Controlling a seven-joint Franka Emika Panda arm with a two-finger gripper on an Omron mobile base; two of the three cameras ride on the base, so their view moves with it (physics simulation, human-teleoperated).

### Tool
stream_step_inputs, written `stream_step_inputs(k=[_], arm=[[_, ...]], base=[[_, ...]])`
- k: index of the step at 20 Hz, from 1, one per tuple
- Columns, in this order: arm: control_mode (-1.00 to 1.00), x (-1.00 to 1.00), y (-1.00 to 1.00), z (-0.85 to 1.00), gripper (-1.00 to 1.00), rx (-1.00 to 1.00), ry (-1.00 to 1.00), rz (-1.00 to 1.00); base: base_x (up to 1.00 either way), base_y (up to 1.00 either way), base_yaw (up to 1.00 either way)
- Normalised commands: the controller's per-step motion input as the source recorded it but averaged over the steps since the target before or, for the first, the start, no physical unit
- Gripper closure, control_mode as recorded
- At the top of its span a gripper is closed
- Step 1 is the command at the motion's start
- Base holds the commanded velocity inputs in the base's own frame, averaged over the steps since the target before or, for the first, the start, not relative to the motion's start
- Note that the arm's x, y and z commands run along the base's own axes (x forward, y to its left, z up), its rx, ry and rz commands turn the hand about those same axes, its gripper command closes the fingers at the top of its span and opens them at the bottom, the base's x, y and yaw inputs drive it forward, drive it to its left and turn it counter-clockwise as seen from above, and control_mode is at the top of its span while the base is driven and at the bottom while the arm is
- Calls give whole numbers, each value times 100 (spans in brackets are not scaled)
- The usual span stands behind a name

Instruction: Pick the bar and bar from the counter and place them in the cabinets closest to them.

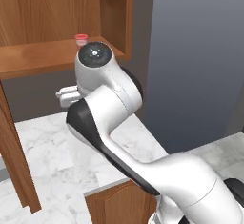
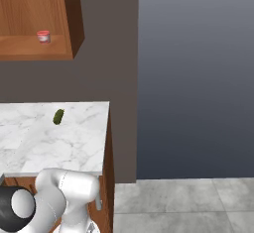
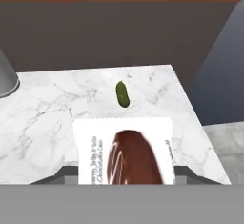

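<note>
A white wrapped bar [image 3: 124, 154] with a red-brown patch fills the lower middle of the hand view. My gripper [image 3: 125, 176] is shut on the bar, which sits between the dark fingertips [image 3: 64, 173], held above the white marble counter [image 3: 52, 113]. In the left base view my hand [image 1: 67, 94] pokes out left of the arm, below the shelf of the open brown wall cabinet [image 1: 38, 56]. The same cabinet [image 2: 30, 48] is at the upper left of the right base view, above the counter [image 2: 64, 145].
A small red jar [image 1: 81, 39] [image 2: 43, 36] stands on the cabinet shelf near its right end. A green pickle-like oval [image 3: 122, 94] [image 2: 58, 116] lies on the counter. A grey metal object [image 3: 5, 77] is at the left. The open cabinet door [image 1: 16, 161] hangs left; a dark tall panel [image 1: 200, 61] is right.
</note>
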Motion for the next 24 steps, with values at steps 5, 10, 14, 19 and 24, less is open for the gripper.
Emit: stream_step_inputs(k=[5, 10, 14, 19, 24], arm=[[-100, -1, -1, -15, 100, -3, -11, 0], [-100, 0, -4, 22, 100, 5, -11, 0], [-100, 0, 0, 55, 100, 5, -4, 0], [-100, 0, 0, 43, 100, 1, -6, 0], [-100, 13, 0, 16, 100, 0, -11, 0]], base=[[0, 0, 0], [0, 0, 0], [0, 0, 0], [0, 0, 0], [0, 0, 0]])
